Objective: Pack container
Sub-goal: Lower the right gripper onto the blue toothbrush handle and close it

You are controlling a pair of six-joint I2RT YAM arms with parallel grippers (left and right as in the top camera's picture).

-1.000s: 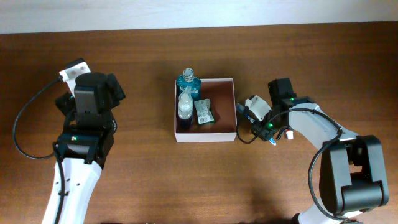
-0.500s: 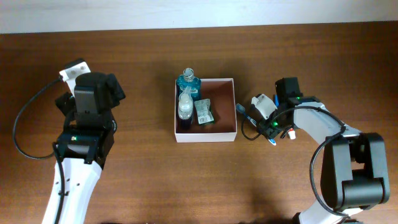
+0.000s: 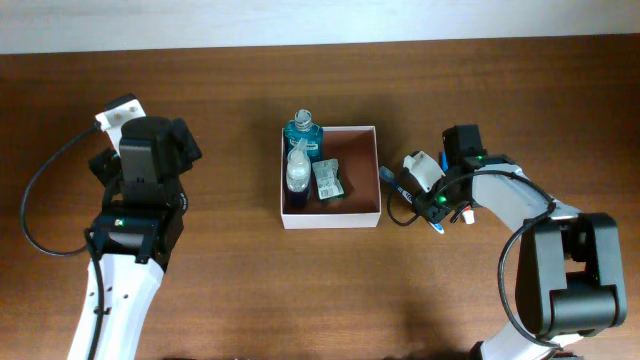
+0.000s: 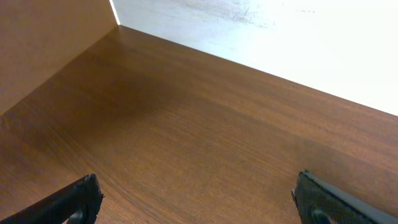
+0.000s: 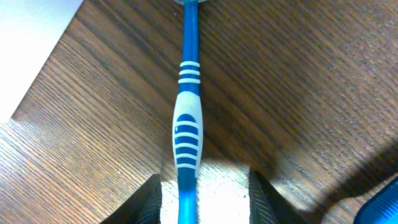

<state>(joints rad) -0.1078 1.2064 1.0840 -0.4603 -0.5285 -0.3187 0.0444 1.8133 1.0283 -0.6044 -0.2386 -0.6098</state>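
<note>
Right wrist shows my right gripper [image 5: 204,196] spread astride the toothbrush [image 5: 186,134], whose handle sits off-centre between the fingers. I'd shift sideways to centre it, then close on the fat ribbed grip. The box [image 3: 378,170] lies just beside that arm, with bottles inside. My left gripper [image 4: 199,196] hangs spread over bare table [image 4: 205,124].

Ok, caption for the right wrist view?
Right gripper, jaws open, straddles a blue-and-white plastic toothbrush on the brown wooden table.
</note>
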